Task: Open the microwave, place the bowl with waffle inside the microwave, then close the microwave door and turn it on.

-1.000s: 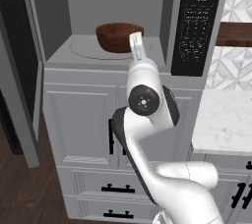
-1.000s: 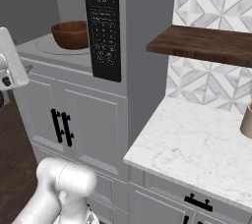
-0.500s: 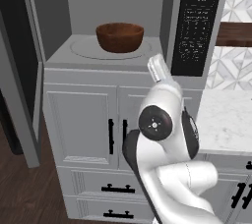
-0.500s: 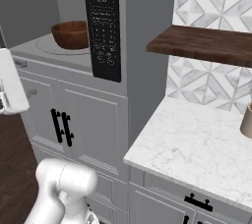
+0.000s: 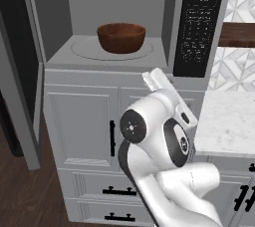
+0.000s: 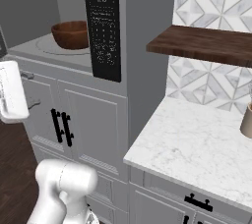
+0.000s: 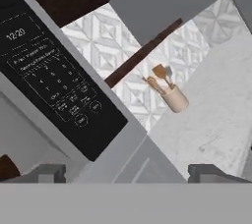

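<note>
While open: microwave door (image 5: 22, 71) stood swung left.
Bowl (image 5: 121, 37): on turntable inside microwave (image 5: 124, 27); waffle possibly inside, unseen.
End effector (image 7: 127, 171): fingers spread, empty.

The left base view looks forward and slightly down from behind the arm at the open microwave (image 5: 124, 27) and cabinet (image 5: 84, 121), fairly near. The right base view faces the same microwave (image 6: 106, 21) from the other side, taking in the counter (image 6: 197, 144) and shelf (image 6: 206, 43). The hand view, rolled sideways, sits close to the keypad (image 7: 54, 90), with counter and shelf beyond; all three share the keypad.
</note>
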You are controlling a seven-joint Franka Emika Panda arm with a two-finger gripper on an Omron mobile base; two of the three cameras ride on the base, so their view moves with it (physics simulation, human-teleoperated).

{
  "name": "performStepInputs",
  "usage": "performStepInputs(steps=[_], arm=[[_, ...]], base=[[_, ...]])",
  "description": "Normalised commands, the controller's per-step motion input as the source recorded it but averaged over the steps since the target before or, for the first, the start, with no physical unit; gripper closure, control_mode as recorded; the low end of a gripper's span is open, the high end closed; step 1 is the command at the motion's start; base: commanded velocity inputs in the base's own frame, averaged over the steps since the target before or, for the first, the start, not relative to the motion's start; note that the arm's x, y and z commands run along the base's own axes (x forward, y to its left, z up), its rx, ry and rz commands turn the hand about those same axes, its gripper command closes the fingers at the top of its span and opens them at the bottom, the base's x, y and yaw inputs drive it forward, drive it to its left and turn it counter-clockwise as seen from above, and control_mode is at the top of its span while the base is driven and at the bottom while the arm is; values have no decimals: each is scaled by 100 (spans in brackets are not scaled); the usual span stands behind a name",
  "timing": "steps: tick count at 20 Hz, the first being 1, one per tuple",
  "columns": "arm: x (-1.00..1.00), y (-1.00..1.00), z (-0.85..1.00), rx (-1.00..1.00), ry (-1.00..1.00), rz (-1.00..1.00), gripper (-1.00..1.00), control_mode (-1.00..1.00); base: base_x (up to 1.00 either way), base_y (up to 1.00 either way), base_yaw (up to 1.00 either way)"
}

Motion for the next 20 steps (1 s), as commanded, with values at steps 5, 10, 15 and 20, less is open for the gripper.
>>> performStepInputs(steps=[5,10,15,20], arm=[[0,13,-65,-31,16,-9,-100,-100],[3,20,-69,-30,2,-5,-100,-100],[23,44,-70,-35,0,0,-100,-100],[18,53,-43,-30,0,0,100,-100]], base=[[0,0,0],[0,0,0],[0,0,0],[0,0,0]])
